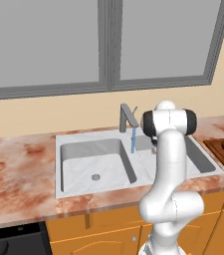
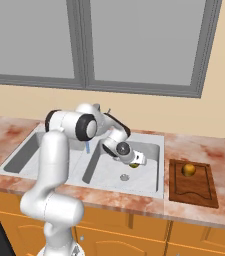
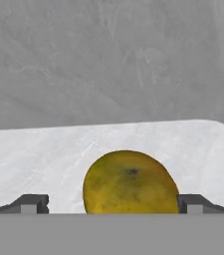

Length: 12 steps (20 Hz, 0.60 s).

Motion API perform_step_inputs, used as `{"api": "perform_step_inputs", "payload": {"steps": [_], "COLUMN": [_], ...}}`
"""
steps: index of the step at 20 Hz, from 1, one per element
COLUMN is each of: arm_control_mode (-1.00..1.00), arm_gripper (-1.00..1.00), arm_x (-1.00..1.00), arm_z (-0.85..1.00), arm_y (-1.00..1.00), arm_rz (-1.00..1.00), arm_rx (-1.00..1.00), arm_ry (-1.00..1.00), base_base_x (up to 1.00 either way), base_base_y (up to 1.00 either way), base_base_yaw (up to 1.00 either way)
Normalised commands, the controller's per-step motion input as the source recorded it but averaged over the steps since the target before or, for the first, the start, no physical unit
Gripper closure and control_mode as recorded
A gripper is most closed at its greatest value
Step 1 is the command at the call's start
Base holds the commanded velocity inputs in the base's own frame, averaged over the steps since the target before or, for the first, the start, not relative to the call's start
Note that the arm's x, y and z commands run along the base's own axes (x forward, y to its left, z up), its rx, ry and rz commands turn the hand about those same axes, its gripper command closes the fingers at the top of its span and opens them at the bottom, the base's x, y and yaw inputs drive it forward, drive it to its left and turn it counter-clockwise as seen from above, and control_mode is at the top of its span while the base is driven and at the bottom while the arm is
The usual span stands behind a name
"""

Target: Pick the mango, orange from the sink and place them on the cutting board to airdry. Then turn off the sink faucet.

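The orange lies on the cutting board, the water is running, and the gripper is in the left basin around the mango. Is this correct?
Not quite: the gripper is in the right basin of the sink, as the right base view shows. The orange on the cutting board, the running water and the mango between the fingers are correct.

Rendered home kitchen. Double-basin sink [image 1: 83, 164] set in reddish marbled surface [image 1: 19, 174], faucet [image 1: 127, 119] running a blue stream. Orange wood cabinet doors [image 2: 134, 240] below, grey-framed window [image 1: 103, 45] on cream wall above. Cutting board [image 2: 194, 192] right of sink, fruit on it.
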Motion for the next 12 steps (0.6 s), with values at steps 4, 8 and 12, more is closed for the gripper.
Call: {"api": "perform_step_inputs", "payload": {"steps": [4,8,12], "arm_control_mode": [-1.0,-1.0,-1.0], "arm_gripper": [-1.0,1.0,1.0], "arm_x": [0.29,0.28,0.15], "arm_z": [-0.12,-0.15,-0.06], "arm_y": [-0.05,0.0,-0.03], "arm_rz": [0.0,0.0,0.0], "arm_rx": [0.0,0.0,0.0], "arm_ry": [0.0,0.0,0.02], "base_base_x": [0.0,0.0,0.0], "base_base_y": [0.0,0.0,0.0], "base_base_yaw": [0.0,0.0,0.0]}}
